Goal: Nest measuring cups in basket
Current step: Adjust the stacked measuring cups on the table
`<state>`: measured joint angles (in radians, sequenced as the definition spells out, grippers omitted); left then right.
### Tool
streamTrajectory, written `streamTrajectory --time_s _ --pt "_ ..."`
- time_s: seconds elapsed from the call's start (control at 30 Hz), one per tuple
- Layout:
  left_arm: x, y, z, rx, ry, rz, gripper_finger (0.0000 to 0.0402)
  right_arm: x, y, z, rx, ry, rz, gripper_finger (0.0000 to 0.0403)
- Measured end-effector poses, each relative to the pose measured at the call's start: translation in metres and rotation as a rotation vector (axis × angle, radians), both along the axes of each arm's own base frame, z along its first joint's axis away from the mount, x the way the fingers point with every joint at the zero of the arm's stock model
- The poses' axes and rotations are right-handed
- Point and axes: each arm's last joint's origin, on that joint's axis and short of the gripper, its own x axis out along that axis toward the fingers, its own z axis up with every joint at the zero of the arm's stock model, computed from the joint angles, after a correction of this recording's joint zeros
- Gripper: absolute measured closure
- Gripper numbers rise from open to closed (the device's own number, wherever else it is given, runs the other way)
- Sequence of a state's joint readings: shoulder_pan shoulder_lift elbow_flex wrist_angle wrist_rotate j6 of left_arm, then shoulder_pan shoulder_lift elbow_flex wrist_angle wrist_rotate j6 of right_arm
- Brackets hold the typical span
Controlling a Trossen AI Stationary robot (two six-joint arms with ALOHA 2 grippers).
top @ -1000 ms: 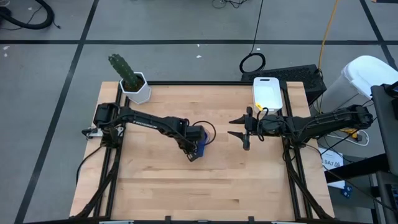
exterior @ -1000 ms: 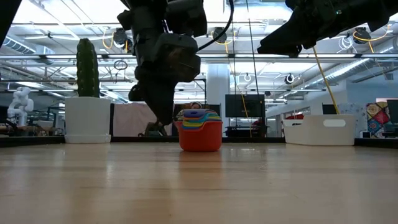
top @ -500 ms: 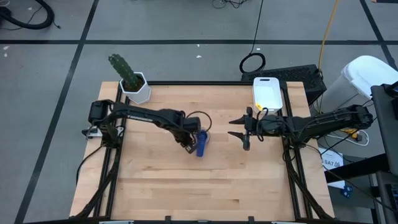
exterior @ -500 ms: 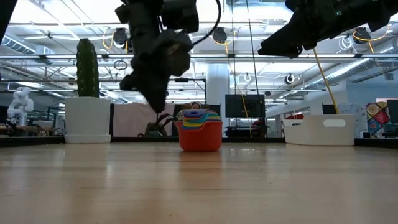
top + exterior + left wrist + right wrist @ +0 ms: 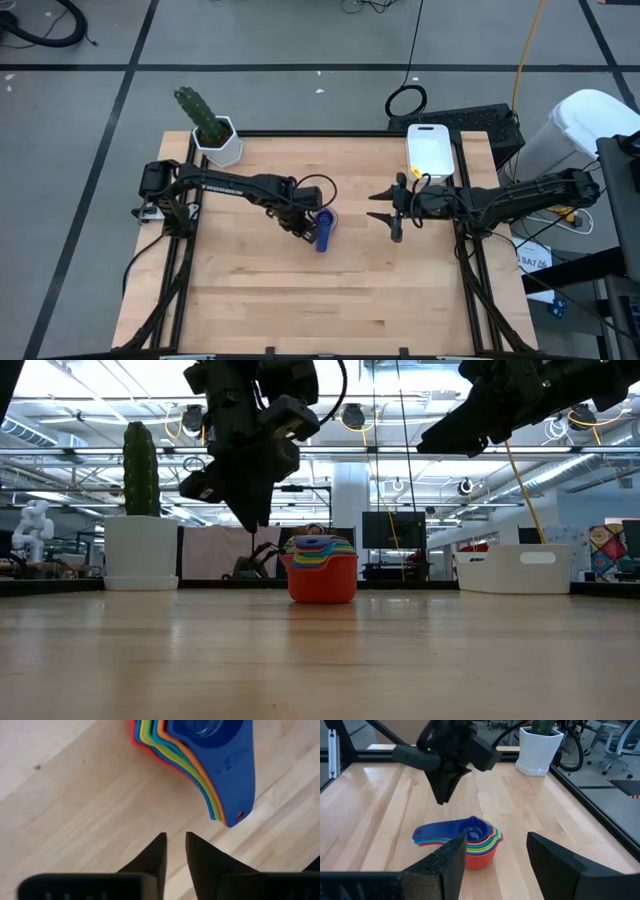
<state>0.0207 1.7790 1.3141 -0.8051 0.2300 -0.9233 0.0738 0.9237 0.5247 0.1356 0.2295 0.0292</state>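
Observation:
The measuring cups [image 5: 322,228] stand nested in one stack on the table's middle, the red one at the bottom and the dark blue one on top [image 5: 200,765], with their handles fanned toward the near edge. In the low view the stack [image 5: 322,570] rests on its red base. My left gripper [image 5: 175,837] hovers slightly open just left of the stack and above it [image 5: 255,525], touching nothing. My right gripper [image 5: 376,205] hangs open in the air to the right of the cups [image 5: 465,840]. The white basket [image 5: 430,148] sits at the far right corner.
A white hexagonal pot with a green cactus [image 5: 218,140] stands at the far left corner. Bare wood lies between the cups and the basket [image 5: 515,568], and across the table's near half.
My left gripper has risen from beside the cup stack and turned, leaving the stack uncovered in the high view. The cups have stayed where they were. My right arm has kept still.

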Motion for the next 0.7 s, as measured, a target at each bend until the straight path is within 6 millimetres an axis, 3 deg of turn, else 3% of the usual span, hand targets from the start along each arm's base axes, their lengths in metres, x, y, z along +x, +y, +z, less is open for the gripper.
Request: streamTrajectory --time_s 0.23,0.4,0.57,0.7 --pt "0.010 -0.028 0.016 -0.041 -0.087 -0.062 0.0230 0.000 0.001 -0.001 -0.035 0.016 0.039 0.0204" --pt "0.023 -0.043 0.039 -0.076 -0.213 -0.039 0.0151 0.000 0.001 0.001 -0.030 -0.002 0.036 0.0204" --pt "0.029 -0.047 0.047 -0.095 -0.268 -0.004 0.0091 -0.003 0.001 0.002 -0.020 0.006 0.034 0.0204" --pt "0.029 -0.046 0.046 -0.081 -0.269 0.010 0.0071 -0.007 0.001 0.003 -0.051 0.016 0.073 0.0204"
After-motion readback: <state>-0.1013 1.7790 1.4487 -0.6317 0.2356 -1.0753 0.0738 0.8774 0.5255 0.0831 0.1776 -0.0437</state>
